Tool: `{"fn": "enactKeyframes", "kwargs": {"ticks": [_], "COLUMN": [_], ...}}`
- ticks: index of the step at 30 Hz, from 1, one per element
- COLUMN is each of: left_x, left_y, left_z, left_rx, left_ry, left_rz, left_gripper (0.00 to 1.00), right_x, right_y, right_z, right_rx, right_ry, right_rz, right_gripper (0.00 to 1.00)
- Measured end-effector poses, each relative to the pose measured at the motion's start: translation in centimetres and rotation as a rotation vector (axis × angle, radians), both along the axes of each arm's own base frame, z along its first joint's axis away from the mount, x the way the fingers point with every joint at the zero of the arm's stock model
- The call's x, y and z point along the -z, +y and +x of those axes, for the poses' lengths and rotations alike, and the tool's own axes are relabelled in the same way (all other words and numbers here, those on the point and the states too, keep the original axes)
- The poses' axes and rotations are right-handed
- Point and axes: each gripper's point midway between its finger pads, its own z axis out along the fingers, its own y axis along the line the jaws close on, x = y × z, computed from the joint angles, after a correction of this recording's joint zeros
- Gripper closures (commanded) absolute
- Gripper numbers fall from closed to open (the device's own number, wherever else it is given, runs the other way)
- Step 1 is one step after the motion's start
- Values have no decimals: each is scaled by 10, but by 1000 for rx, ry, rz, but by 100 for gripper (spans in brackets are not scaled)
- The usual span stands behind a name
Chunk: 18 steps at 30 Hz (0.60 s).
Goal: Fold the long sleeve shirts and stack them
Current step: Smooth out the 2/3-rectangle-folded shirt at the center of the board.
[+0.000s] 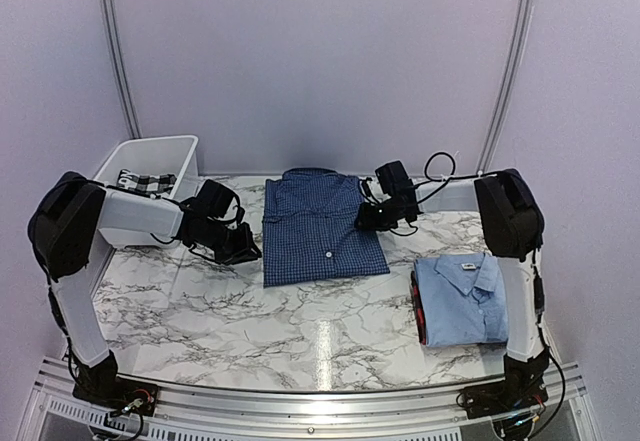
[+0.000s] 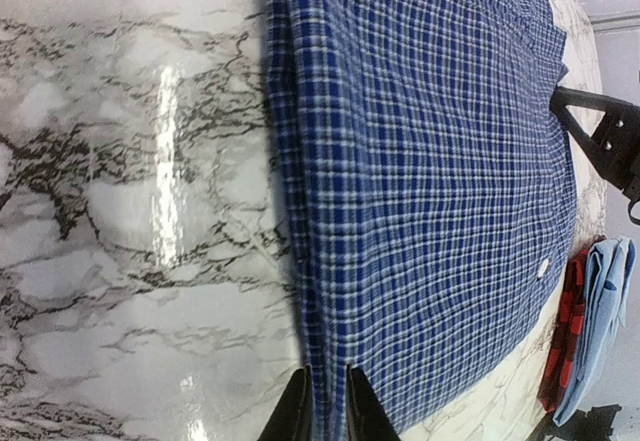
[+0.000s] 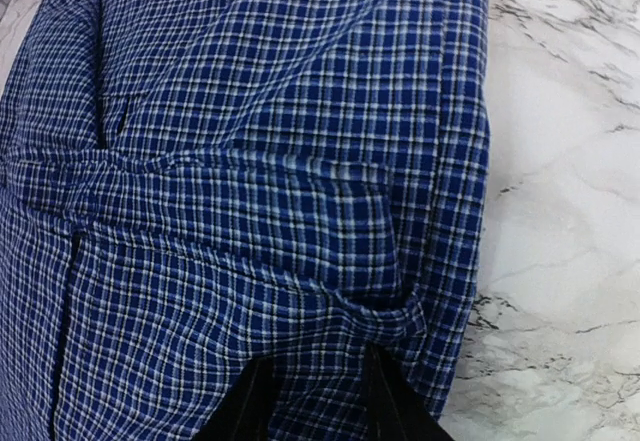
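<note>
The dark blue checked long sleeve shirt [image 1: 322, 226] lies folded flat at the table's middle, collar at the far end. My left gripper [image 1: 243, 246] is at its left edge, and in the left wrist view [image 2: 322, 401] its narrow jaws are partly open at the folded edge of the shirt [image 2: 430, 161]. On the shirt's right edge sits my right gripper [image 1: 365, 216]; in the right wrist view [image 3: 315, 391] the fingers stand apart on the cloth [image 3: 250, 161], with a small pucker at one tip. The light blue long sleeve shirt [image 1: 462, 296] lies folded at the right, on top of a pile.
A red and black checked garment [image 1: 419, 306] shows under the light blue shirt. A white bin [image 1: 150, 156] at the back left holds a black and white checked cloth [image 1: 145, 180]. Bare marble table [image 1: 250, 321] spreads in front of the shirts.
</note>
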Motion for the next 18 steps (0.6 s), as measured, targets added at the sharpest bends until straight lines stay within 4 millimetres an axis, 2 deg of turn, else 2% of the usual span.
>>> {"fn": "enactKeyframes", "kwargs": {"ticks": [7,11,15,18], "left_x": [-3,-6,-5,-3], "left_y": [7,9,10,10], "left_z": [-14,-21,-31,-37], "left_rx": [-7,-12,-19,-22], "left_ry": [8,9,19,29], "left_rz": [-7,-31,-61,-78], "left_gripper": [85,84,82,81], "right_x": [-3,-9,-28,-47], "right_y": [-5,-14,-22,-20], "right_z": [1,-11,-31,-42], "right_rx": [13,24,30,23], "right_ry": [-8,-2,-13,-39], "right_rz": [-6,-27,-40,-31], "right_gripper": [50,50,52,52]}}
